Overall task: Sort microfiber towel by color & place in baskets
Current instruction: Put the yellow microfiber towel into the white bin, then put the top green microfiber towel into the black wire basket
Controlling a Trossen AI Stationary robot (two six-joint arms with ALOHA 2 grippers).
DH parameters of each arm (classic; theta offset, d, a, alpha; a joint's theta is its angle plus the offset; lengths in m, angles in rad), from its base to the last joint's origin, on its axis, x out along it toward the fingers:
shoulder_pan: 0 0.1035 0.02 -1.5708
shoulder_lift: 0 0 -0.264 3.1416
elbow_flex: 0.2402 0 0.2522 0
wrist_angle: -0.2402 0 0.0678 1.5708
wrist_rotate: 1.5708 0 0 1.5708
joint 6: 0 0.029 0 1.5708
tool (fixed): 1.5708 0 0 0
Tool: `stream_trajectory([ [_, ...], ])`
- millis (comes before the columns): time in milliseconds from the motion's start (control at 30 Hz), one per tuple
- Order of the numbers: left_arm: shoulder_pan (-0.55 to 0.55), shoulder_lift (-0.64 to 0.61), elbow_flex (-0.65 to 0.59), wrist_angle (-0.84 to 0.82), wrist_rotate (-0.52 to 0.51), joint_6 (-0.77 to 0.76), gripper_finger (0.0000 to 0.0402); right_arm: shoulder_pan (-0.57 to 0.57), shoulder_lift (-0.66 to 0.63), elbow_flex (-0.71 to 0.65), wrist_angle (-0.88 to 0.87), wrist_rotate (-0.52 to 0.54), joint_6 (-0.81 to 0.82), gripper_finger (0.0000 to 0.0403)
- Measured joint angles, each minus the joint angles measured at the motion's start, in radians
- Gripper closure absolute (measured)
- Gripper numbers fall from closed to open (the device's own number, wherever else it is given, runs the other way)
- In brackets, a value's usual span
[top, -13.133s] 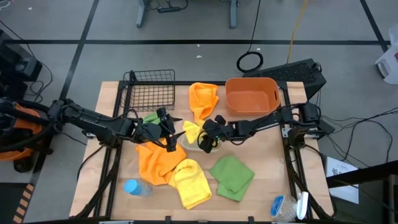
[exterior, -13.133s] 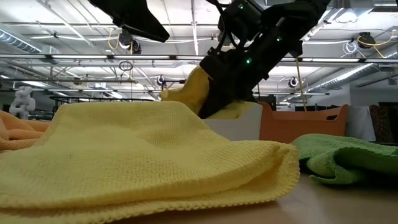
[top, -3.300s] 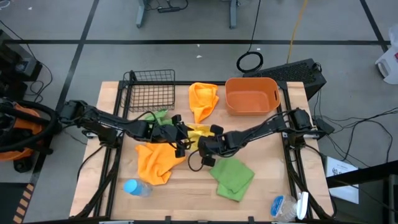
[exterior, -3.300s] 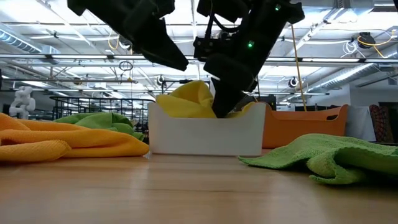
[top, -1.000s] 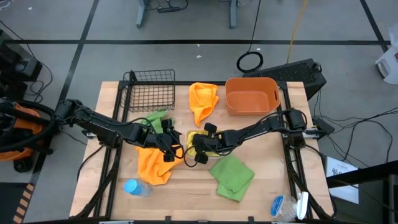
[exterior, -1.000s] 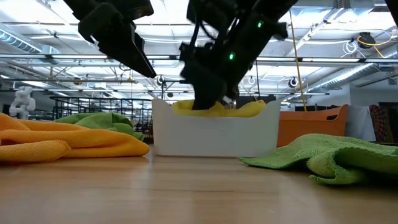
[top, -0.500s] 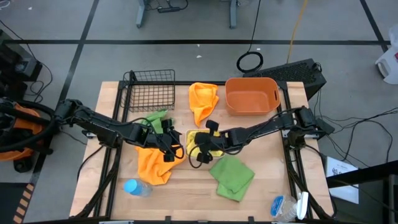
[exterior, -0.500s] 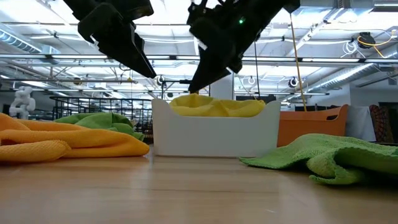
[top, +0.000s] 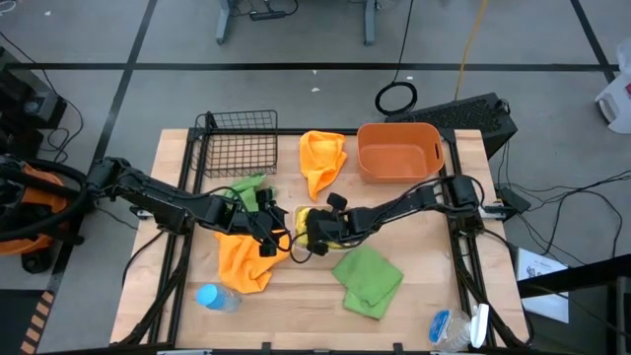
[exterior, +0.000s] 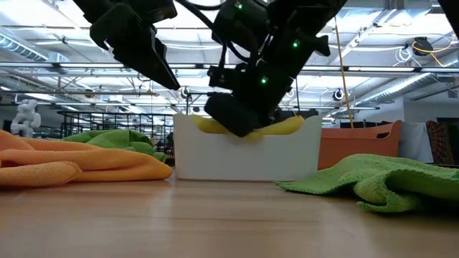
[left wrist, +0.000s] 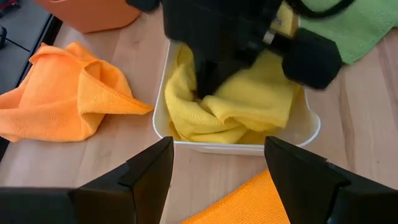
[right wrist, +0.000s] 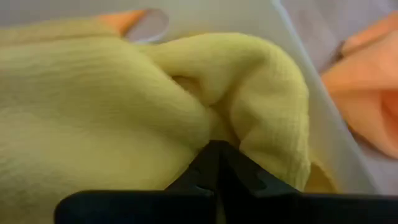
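the right gripper (right wrist: 217,163) is pressed down into the shallow white rectangular tray (left wrist: 163,106), its fingers closed together with their tips buried in the crumpled yellow microfiber towels (left wrist: 249,102) that fill it. whether a fold is pinched between the tips cannot be told. the tray's long axis runs from left to right in the high view. the left gripper (left wrist: 217,168) hovers just beside the tray's left end, fingers spread and empty, above an orange towel (top: 242,258). a green towel (top: 368,279) lies flat just beside the right gripper. the orange plastic tub (top: 398,151) and black wire-mesh basket (top: 239,143) sit well beyond both grippers.
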Motion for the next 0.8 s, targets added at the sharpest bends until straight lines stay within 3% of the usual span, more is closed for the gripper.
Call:
stream_trajectory([
  [233,0.0,0.0,0.0,0.0,0.0,0.0,0.0143,0.0,0.01,0.003,-0.001,0.005,0.011,0.0399],
  [800,0.0,0.0,0.0,-0.034,0.001,-0.048,0.0143,0.05,-0.172,-0.002,-0.062,0.007,-0.078,0.0399],
])
